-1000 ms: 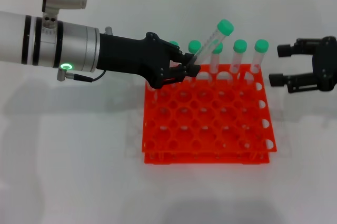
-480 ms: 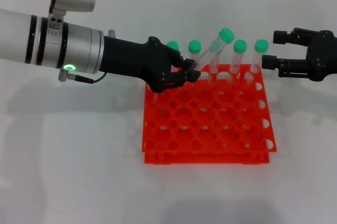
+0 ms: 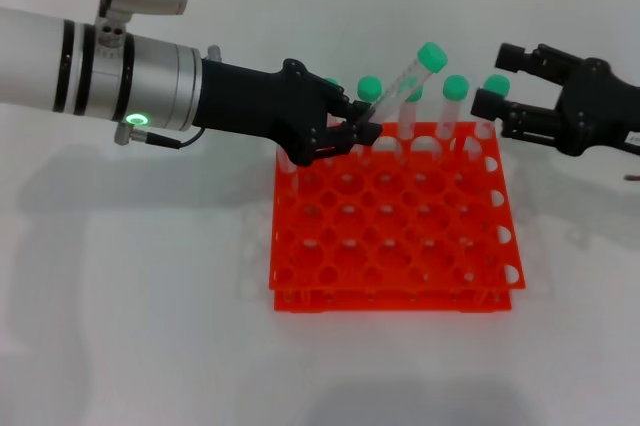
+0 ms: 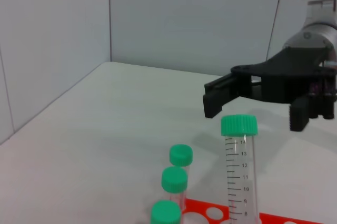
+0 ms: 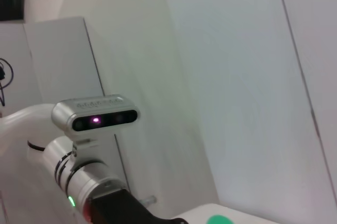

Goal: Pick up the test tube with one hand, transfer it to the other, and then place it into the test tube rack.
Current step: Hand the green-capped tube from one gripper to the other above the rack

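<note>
Right gripper (image 3: 487, 86) has come in from the right edge toward frame centre since a second ago, its open fingers now just right of the green cap. Left gripper (image 3: 362, 132) sits closed on the lower end of the test tube (image 3: 404, 80), which tilts up and to the right above the back row of the test tube rack (image 3: 392, 236) on the worktop (image 3: 140, 296). Pickup looks done; handover not yet made, placing still left. Other capped tubes (image 3: 455, 101) stand in the rack's back row. Left wrist view shows the tube upright with the right gripper beyond it, apart.
</note>
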Robot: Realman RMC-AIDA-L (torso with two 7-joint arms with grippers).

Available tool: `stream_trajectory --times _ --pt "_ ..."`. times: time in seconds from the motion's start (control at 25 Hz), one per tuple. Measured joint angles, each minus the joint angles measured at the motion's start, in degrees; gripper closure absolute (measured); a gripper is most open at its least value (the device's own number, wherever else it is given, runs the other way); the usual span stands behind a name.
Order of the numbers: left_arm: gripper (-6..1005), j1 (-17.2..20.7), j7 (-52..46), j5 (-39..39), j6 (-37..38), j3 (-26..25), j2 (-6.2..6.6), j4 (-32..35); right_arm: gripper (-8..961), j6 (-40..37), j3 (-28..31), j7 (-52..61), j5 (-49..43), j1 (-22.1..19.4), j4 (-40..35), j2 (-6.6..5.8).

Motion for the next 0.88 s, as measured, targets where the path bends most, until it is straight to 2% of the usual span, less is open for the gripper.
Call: stream_trajectory --times 0.44,0.88 --pt "764 -0.23 0.01 0.24 -1.37 0.95 -0.19 -0.36 162 0.00 0.29 -8.02 3.43 4.11 10.25 0.65" --pt "759 -0.25 1.45 0.88 -1.37 0.91 -0.98 -0.02 167 1.06 0.46 -10.79 7.94 5.37 15.81 0.78"
